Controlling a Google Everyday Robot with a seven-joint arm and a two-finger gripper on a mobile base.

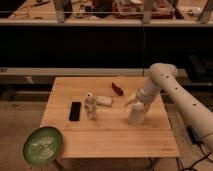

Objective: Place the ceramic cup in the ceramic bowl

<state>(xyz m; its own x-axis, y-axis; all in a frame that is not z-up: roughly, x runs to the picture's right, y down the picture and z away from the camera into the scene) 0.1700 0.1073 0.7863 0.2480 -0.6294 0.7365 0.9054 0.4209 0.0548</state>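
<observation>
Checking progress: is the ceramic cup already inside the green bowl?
No, the ceramic cup stands on the table just below the gripper, far from the ceramic bowl at the front-left corner.

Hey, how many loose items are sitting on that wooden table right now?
6: green bowl at the front-left corner, black slab at left, whitish bottle beside it, pale block mid-table, dark red item behind, ceramic cup at right, directly under the gripper.
</observation>
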